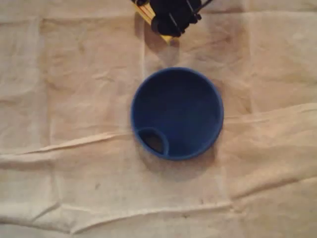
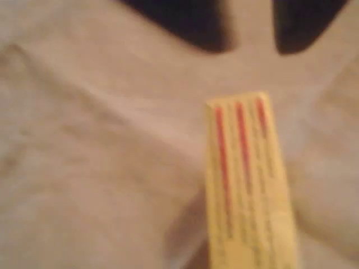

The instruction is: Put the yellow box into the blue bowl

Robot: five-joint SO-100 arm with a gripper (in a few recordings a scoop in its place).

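Overhead view: blue bowl mid-worktop, empty. Jaws at far edge, not yet clamped on yellow box, which is still on cloth. Pick-up, carrying over bowl and releasing left to do.

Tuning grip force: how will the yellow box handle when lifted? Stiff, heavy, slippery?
The yellow box shows straight edges and flat faces, so it is probably stiff and won't roll. It is slim, so likely light. Its long shape may pivot if gripped off-centre.
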